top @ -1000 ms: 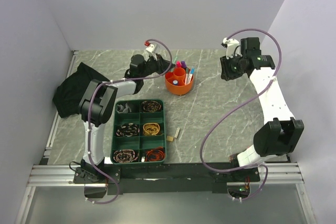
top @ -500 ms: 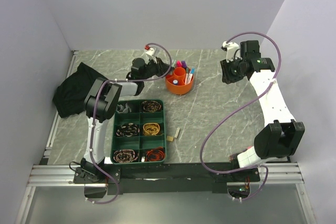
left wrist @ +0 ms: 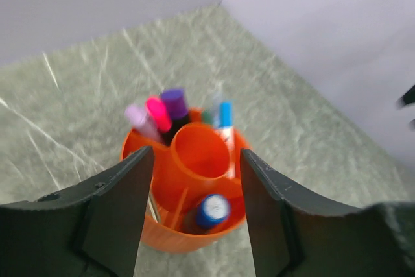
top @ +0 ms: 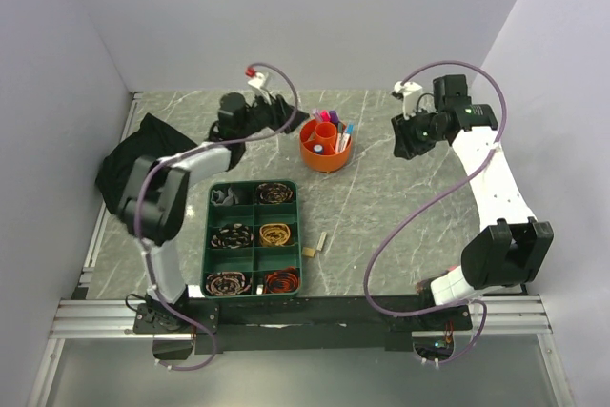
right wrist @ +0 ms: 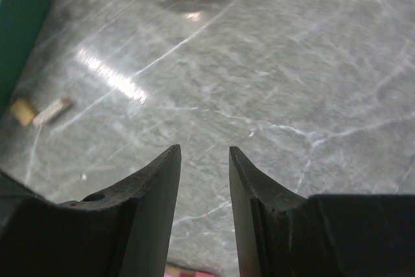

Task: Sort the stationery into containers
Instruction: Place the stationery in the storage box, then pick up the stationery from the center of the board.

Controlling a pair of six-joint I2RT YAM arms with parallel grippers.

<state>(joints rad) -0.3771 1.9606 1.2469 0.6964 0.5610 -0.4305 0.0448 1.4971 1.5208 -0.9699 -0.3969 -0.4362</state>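
Markers (left wrist: 162, 111), pink, purple and blue-capped, are standing in the orange desk pot (top: 325, 153) around its central tube, and a blue-capped piece (left wrist: 213, 207) is sitting in a near section. Your left gripper (left wrist: 194, 160) is hovering just beside the pot, jaws spread wide, holding nothing. What looks like a beige eraser block (top: 323, 240) is lying on the marble table (top: 400, 216) near the green tray (top: 207, 245). Your right gripper (right wrist: 204, 152) is hanging over the table, well apart from the pot, jaws narrowly parted and gripping nothing.
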